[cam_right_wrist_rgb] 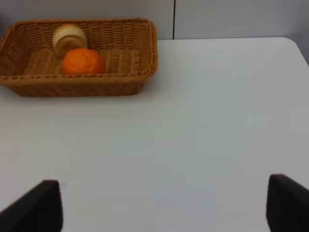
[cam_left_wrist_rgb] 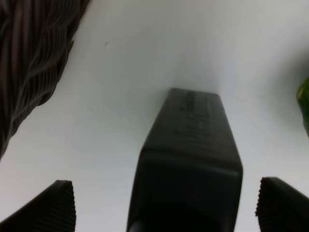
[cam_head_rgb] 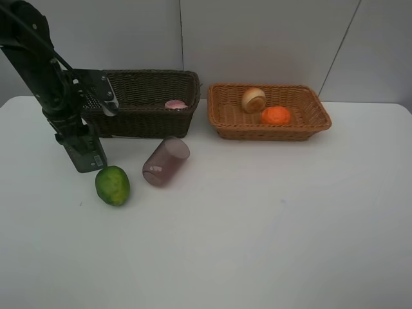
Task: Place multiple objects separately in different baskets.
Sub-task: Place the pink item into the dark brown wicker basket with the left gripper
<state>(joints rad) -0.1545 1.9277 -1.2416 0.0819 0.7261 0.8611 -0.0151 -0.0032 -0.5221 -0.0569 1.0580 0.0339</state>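
Left tool (cam_left_wrist_rgb: pixel 166 193) is hovering with jaws apart, straddling the dark green pump bottle (cam_left_wrist_rgb: pixel 190 145) in front of the dark basket (cam_head_rgb: pixel 151 119). Green fruit (cam_head_rgb: pixel 112 185) and purple cup (cam_head_rgb: pixel 165 161) are lying before that basket, with the pink bottle (cam_head_rgb: pixel 175 104) sitting inside. Tan basket (cam_head_rgb: pixel 273 132), right of it, is holding the cream-and-tan round object and orange (cam_head_rgb: pixel 276 115). Right tool (cam_right_wrist_rgb: pixel 166 183) is hanging over the table (cam_right_wrist_rgb: pixel 203 121), jaws apart.

This looks like a robotics lab bench, a test set-up rather than anyone's home. A plain white table (cam_head_rgb: pixel 257 244) fills the view, backed by pale grey wall panels (cam_head_rgb: pixel 270 38) with straight seams between them. A black robot arm (cam_head_rgb: pixel 35 61) with cabling along it stands over the table's left side. What lies on the top reads as props laid out for a trial. A dark brown basket (cam_head_rgb: pixel 154 122) and a light tan basket (cam_head_rgb: pixel 270 133) sit side by side at the back, with an orange (cam_head_rgb: pixel 276 115) in the tan one. A green fruit (cam_head_rgb: pixel 112 185) and a purple cup (cam_head_rgb: pixel 166 161), the cup lying on its side, are out on the bare surface.
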